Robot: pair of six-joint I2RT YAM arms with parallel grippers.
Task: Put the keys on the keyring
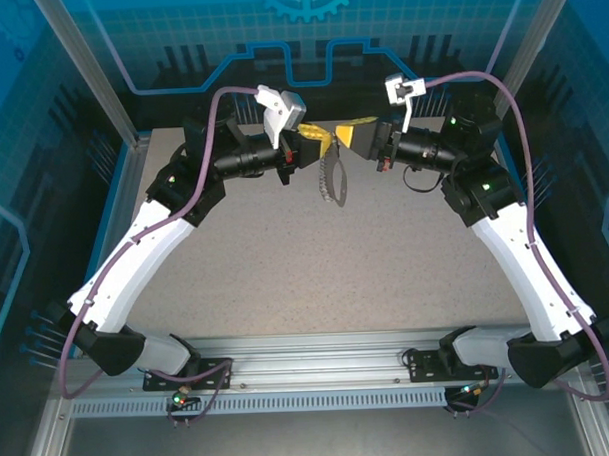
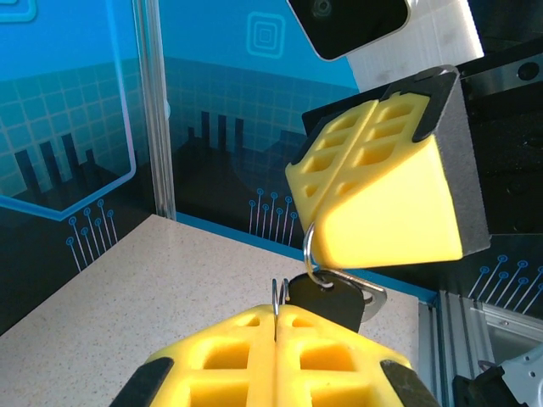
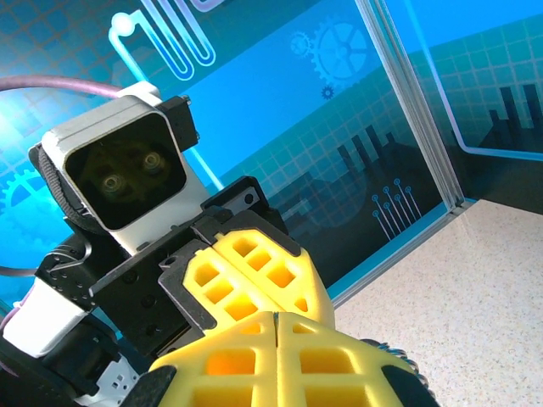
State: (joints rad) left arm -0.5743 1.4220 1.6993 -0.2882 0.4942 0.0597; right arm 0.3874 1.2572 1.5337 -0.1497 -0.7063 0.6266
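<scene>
My left gripper (image 2: 276, 326) is clamped on the keyring (image 1: 331, 179), held high so it dangles free. My right gripper (image 3: 276, 326), pinched together, seems to be steadying the key (image 2: 329, 301).

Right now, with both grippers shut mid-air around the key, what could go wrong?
Drop: the key hangs on a thin silver loop that runs under the shut fingertips of the right gripper, well above the table; a slip would likely drop it.
Clash: the left gripper, also shut, sits almost against it; a small misaligned move could knock fingers together.
Snag: the chain dangling below could catch.
</scene>
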